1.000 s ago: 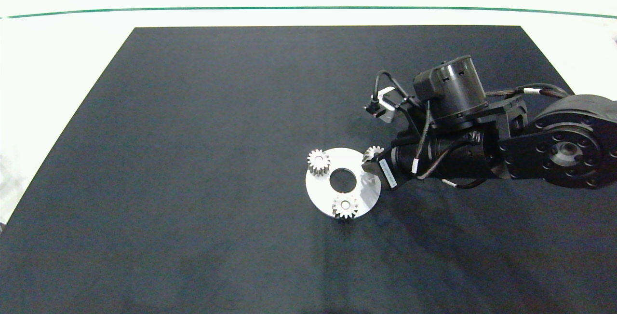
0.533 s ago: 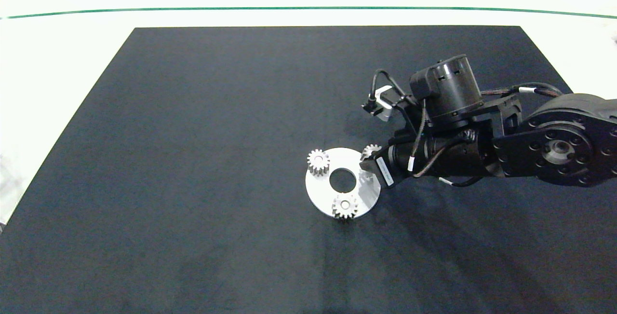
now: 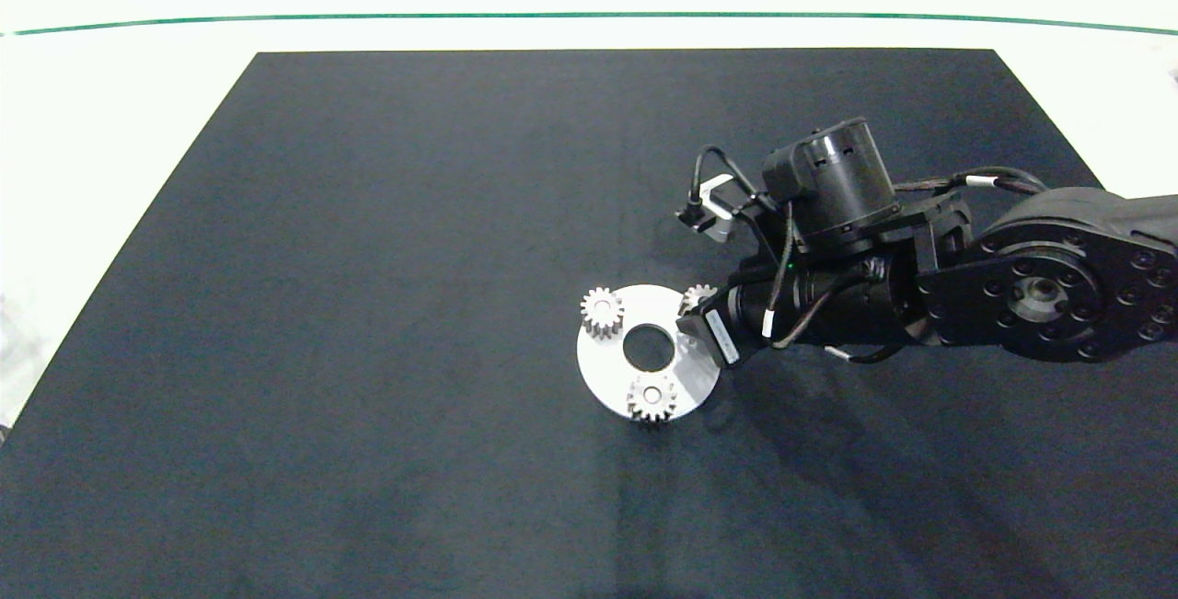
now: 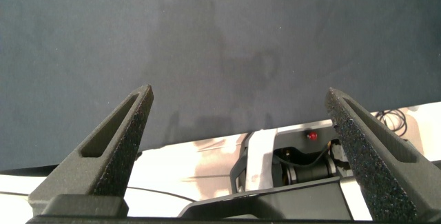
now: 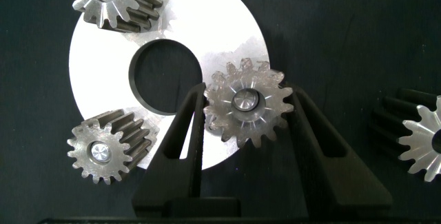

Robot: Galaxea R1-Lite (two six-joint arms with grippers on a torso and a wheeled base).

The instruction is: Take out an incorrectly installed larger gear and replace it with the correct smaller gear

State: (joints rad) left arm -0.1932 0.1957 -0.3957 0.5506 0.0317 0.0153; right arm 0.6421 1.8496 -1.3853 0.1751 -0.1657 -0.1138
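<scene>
My right gripper [image 5: 244, 114] clamps the smaller gear [image 5: 247, 105] at the plate's [image 3: 681, 378] 2 o'clock rim. Risk: tilted seating jams it w/ the pin; left gripper [image 4: 241, 124] idles wide.

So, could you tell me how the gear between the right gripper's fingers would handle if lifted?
The smaller gear, gripped by the right gripper, looks like solid metal: probably rigid and heavy for its size. Its shiny teeth might slip in the fingers. Lying flat, it seems unlikely to roll.
</scene>
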